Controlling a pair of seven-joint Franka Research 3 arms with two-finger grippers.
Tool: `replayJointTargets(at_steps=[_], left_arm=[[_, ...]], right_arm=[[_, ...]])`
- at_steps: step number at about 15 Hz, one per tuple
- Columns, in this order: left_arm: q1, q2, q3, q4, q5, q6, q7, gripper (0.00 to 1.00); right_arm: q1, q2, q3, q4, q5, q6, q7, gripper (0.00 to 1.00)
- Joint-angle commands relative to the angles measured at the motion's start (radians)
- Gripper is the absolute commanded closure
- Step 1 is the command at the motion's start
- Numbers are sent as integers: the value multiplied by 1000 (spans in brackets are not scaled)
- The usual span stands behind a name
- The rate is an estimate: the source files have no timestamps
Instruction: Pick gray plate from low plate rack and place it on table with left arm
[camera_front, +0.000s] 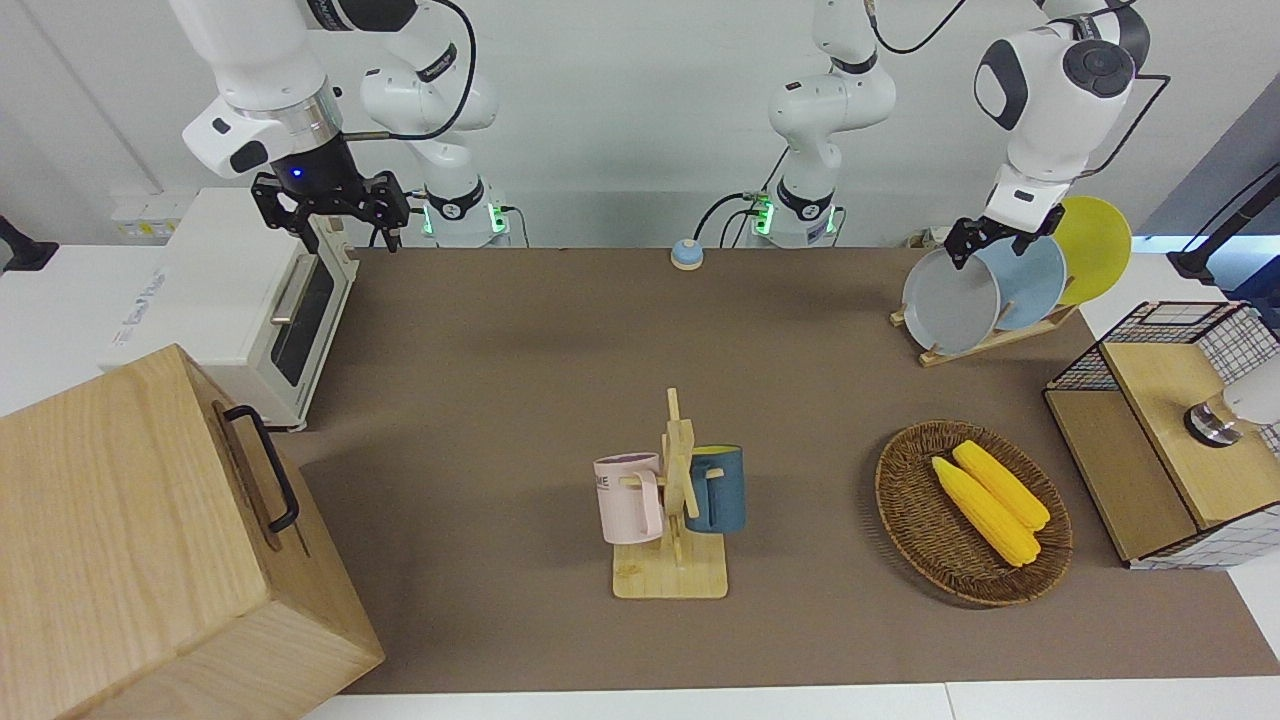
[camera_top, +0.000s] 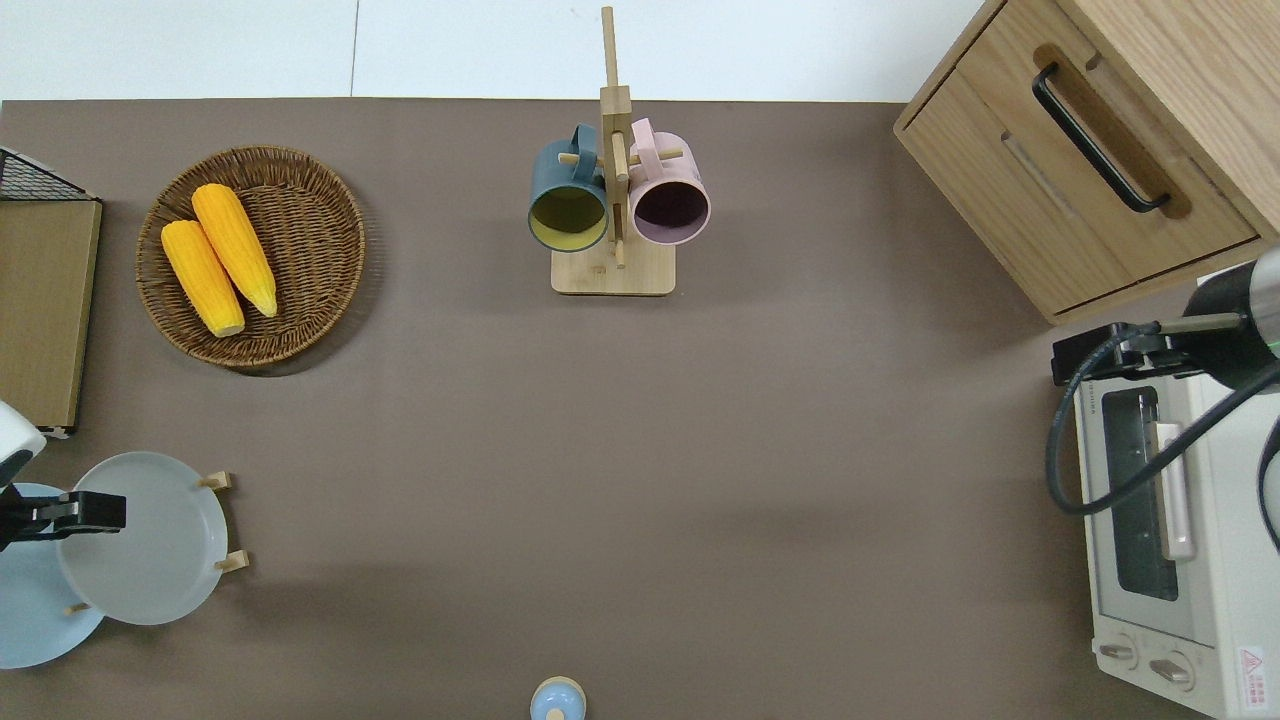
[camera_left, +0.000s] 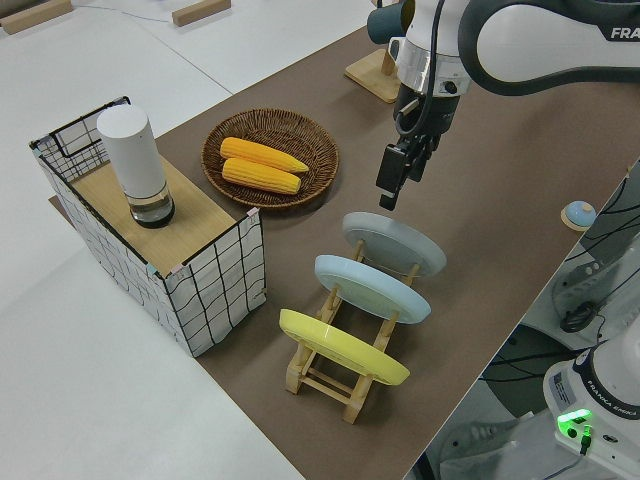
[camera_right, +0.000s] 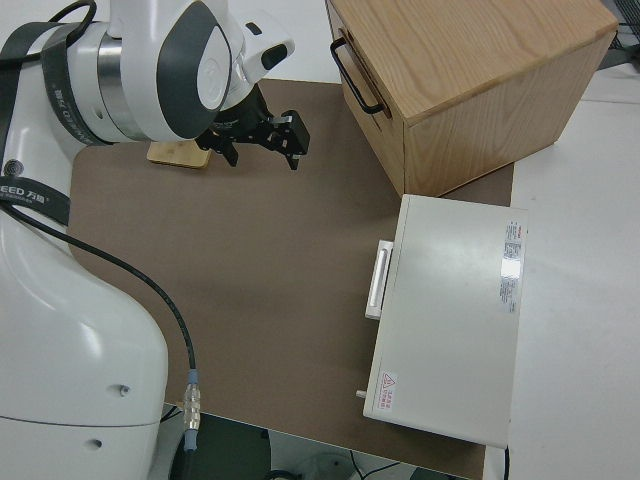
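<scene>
Brown table (camera_front: 500, 330) with white borders carries: low plate rack (camera_front: 985, 338) at left arm's end near the robots, wicker basket (camera_front: 972, 512) farther out, wire-sided wooden box (camera_front: 1165, 440) beside it. Mug stand (camera_front: 672, 520) sits mid-table, small blue knob (camera_front: 686, 254) by the robots' edge. Toaster oven (camera_front: 235, 300) and wooden cabinet (camera_front: 150, 540) at right arm's end.

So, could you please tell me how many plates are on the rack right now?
3, all slanted in the low plate rack: the gray plate farthest from the robots, the light blue plate in the middle, the yellow plate nearest. None seem hidden.
</scene>
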Motion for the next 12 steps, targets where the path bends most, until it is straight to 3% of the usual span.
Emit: replayJointTargets(at_steps=[1, 12], left_arm=[[21, -41, -4, -84, 30, 75, 10, 2], [30, -39, -1, -188, 32, 189, 9, 2]], right_arm=[[7, 0, -6, 6, 3, -1, 4, 17], [7, 0, -6, 6, 3, -1, 4, 17]])
